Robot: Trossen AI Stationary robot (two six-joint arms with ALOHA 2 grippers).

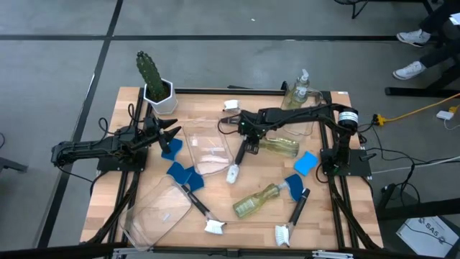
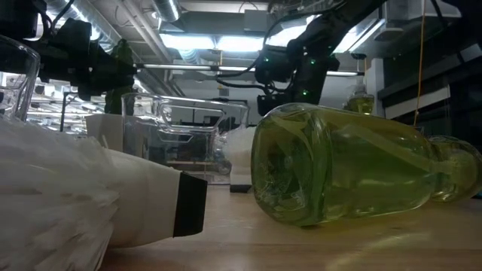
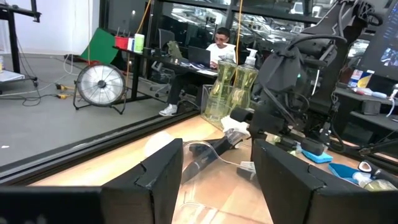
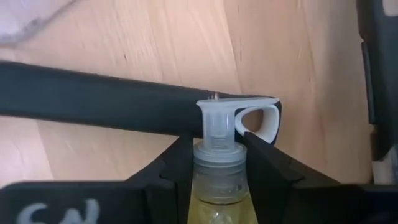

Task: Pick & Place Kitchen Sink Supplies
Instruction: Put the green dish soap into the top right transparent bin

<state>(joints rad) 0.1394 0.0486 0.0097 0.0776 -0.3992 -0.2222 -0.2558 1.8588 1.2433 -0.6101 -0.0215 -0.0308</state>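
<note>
A clear pump bottle of yellowish soap lies on its side mid-table, pump end toward the left. My right gripper is shut on it; in the right wrist view the gripper straddles its neck. Just past the pump lies a black-handled dish brush, handle roughly front to back, white head toward the near edge. My left gripper waits open at the table's left, its fingers holding nothing. A second soap bottle lies on its side nearer the front. My right gripper pinches the bottle's neck, just below the pump head, between its two fingers. The fingers slant down from above and from the table's right. The bottle's body lies on the table, reaching back toward the right.
A clear bin stands left of my right gripper, another at the front left. Blue sponges and two more brushes are scattered about. A bin with bottles and a cactus stand at the back.
</note>
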